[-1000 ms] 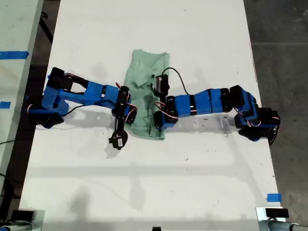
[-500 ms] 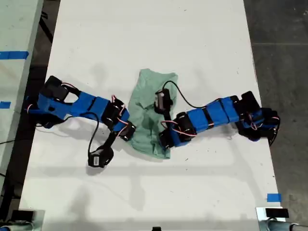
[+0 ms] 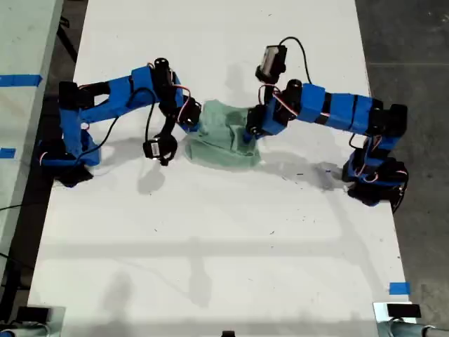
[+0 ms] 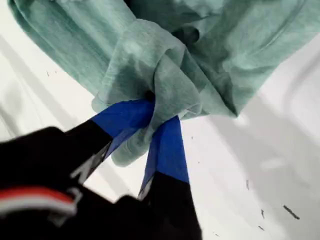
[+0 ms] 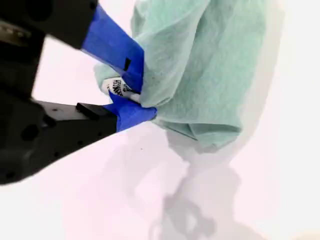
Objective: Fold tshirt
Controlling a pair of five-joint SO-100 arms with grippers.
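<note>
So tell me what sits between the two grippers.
Only the tshirt: in the exterior view it spans the gap, bunched, with a gripper clamped on each end. Each wrist view shows jaws shut on cloth: my first gripper, my second gripper.

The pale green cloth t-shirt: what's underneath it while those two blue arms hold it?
Under the pale mint-green cloth t-shirt only the white table shows, with the shirt's shadow. Both jaws pinch bunched fabric. Whatever lies under the draped middle is covered.

A long white table (image 3: 224, 267) fills the exterior view from twelve to six o'clock. Dark grey floor (image 3: 410, 63) lies at three o'clock. A pale bench (image 3: 21, 42) with blue tape (image 3: 19, 79) sits at ten o'clock.
</note>
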